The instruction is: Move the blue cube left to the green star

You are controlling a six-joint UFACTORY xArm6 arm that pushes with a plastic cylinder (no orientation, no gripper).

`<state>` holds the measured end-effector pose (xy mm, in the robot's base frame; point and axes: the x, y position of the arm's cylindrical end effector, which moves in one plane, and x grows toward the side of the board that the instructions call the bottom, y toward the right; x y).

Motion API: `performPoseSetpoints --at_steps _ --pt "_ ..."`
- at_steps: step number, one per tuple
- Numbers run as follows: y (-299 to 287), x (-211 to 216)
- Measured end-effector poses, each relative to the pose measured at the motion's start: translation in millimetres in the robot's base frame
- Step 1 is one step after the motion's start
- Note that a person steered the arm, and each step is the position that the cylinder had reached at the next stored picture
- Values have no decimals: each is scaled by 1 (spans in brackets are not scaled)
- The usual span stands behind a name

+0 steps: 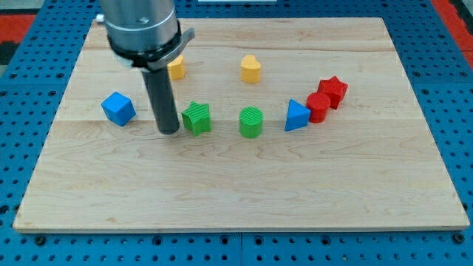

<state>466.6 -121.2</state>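
Resting my tip (pixel 169 131) on the pale wooden surface (pixel 244 185), this gripperless end effector holds nothing, between the small blue plastic cube (pixel 118 108) and green plastic star (pixel 196 118). Light and slippery, I judge; push its left face squarely.

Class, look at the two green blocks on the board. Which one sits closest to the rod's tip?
The green star. It sits just to the view's right of my tip, almost touching it, while the green cylinder stands farther off toward the view's right.
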Motion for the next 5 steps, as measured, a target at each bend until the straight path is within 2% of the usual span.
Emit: performPoseSetpoints --at_steps 1,2,4,5 --pt "-82 7" --pt "-147 -34" --pt "-86 -44" --pt "-80 -45"
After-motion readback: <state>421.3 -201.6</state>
